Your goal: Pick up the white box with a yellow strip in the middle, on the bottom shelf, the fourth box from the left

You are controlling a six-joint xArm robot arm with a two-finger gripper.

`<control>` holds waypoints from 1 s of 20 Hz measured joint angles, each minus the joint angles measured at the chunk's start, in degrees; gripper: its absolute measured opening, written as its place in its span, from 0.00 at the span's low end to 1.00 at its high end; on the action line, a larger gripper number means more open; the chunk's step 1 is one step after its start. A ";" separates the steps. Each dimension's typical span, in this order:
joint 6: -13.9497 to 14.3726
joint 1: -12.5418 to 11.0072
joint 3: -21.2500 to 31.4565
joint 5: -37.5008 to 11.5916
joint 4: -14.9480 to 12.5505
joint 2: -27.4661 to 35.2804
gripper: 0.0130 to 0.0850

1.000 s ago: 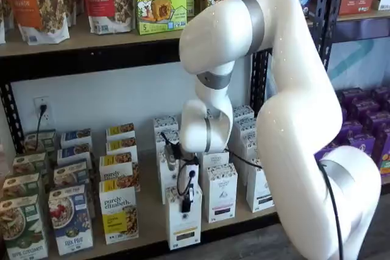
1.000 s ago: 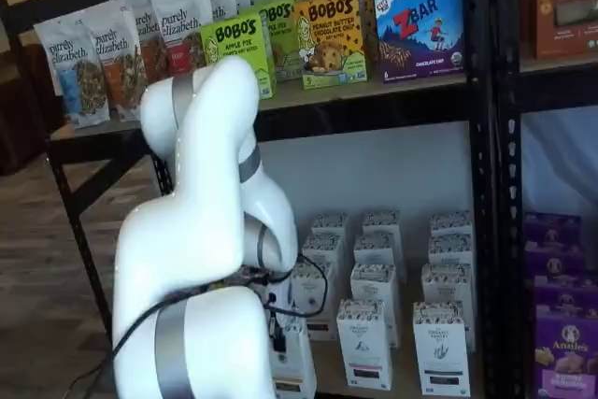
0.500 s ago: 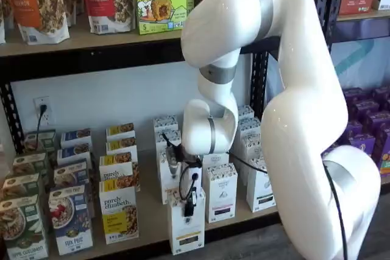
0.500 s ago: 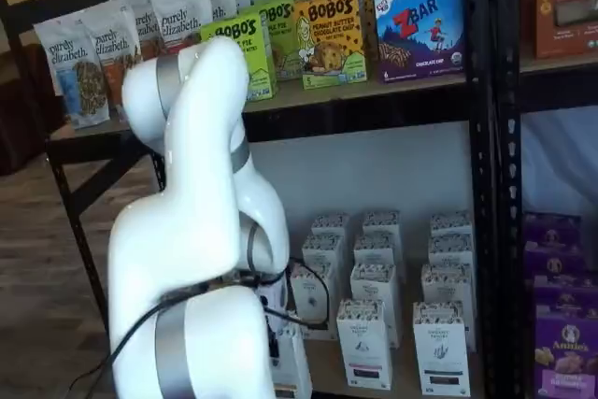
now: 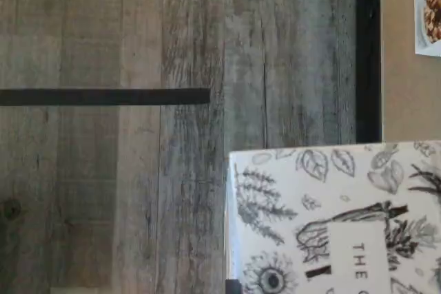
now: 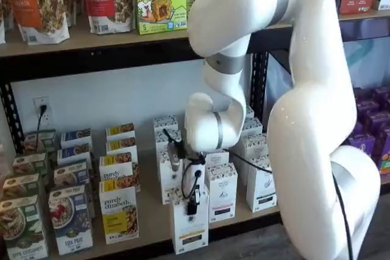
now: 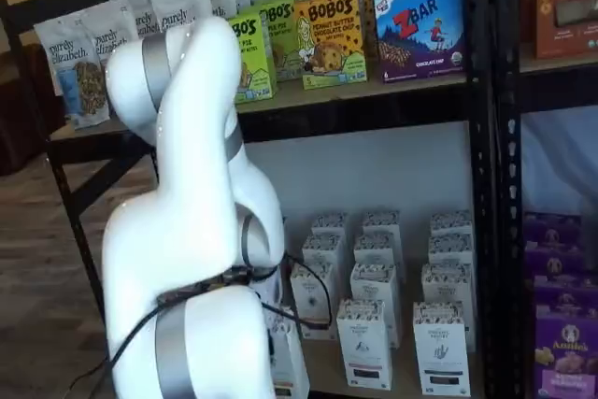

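The tool [image 6: 192, 202] is clamped tight on the white box [image 6: 189, 226], its black fingers pinching the speckled top of the carton. Compared with a second ago, the box has come forward out of its row and a little higher, and the arm's upper links have swung up and back; I judge the box is lifted, or nearly so, and being drawn out over the front rail of the bottom shelf [image 6: 152, 217].

In the wrist view the patterned top of the white box [image 5: 334, 218] fills one corner, with the black rail and grey wooden floor beyond it, which fits a carton already at or past the shelf's front edge. In a shelf view the arm hides most of the box [image 7: 291, 371].

Room: the neighbouring white carton [image 6: 222, 192] stands just beside the held box, and the purely elizabeth box [image 6: 119, 211] is near on the other side. Toward the camera there is open space, so a straight pull outward looks clear; sideways drift would risk nudging those neighbours.
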 joint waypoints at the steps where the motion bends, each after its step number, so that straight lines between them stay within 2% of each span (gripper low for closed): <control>1: 0.97 -0.05 0.70 0.10 -1.04 -0.83 0.50; 4: 1.55 -0.14 2.58 1.54 -1.61 -3.83 0.50; 6: 3.12 -0.30 4.12 1.40 -3.33 -5.86 0.50; 9: 8.30 -0.92 6.00 2.08 -9.29 -8.87 0.50; 11: 10.27 -1.07 6.83 3.33 -11.46 -10.80 0.50; 16: 12.33 -1.16 7.84 6.61 -13.59 -14.27 0.50; 20: 12.32 -1.12 8.88 9.07 -13.41 -17.51 0.50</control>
